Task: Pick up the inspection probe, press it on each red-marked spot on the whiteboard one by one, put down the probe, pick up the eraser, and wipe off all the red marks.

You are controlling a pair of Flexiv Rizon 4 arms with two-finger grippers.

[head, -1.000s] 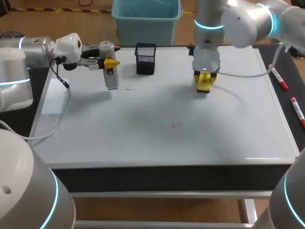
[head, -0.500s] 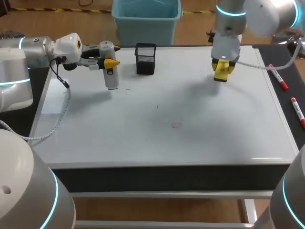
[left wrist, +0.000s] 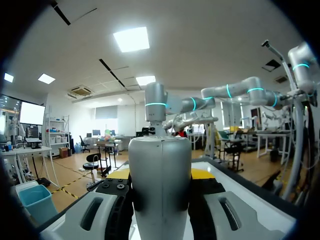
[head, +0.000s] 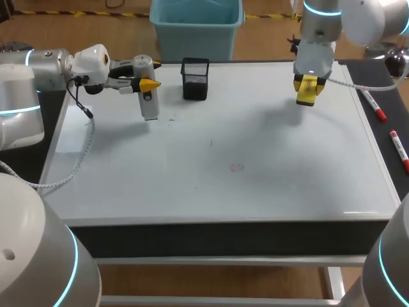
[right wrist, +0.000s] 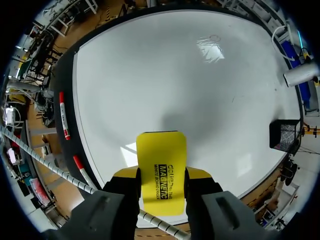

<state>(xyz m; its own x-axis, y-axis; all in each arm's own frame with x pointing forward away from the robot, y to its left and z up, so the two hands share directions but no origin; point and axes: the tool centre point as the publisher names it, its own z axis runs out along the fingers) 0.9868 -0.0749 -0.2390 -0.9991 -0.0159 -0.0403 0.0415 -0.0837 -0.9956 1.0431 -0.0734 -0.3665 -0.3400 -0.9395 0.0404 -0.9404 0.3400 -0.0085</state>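
The inspection probe point(head: 149, 105), a pale grey cylinder, hangs tip down over the far left of the whiteboard point(head: 211, 198), with my left gripper point(head: 147, 84) shut on it. In the left wrist view the probe point(left wrist: 160, 170) fills the space between the fingers. My right gripper point(head: 308, 85) is shut on the yellow eraser point(head: 307, 94), held above the board's far right part. In the right wrist view the eraser point(right wrist: 161, 165) sticks out ahead of the fingers over bare board. A faint red ring point(head: 236, 167) shows mid-board.
A black mesh pen holder point(head: 195, 78) stands on the board's far edge, between the two grippers. Two red markers point(head: 374, 105) point(head: 399, 150) lie on the dark strip right of the board. A cable point(head: 77, 160) droops from my left wrist onto the board.
My right arm has carried the eraser away from the board's far middle, to the right and farther back. The left arm and the probe have not moved.
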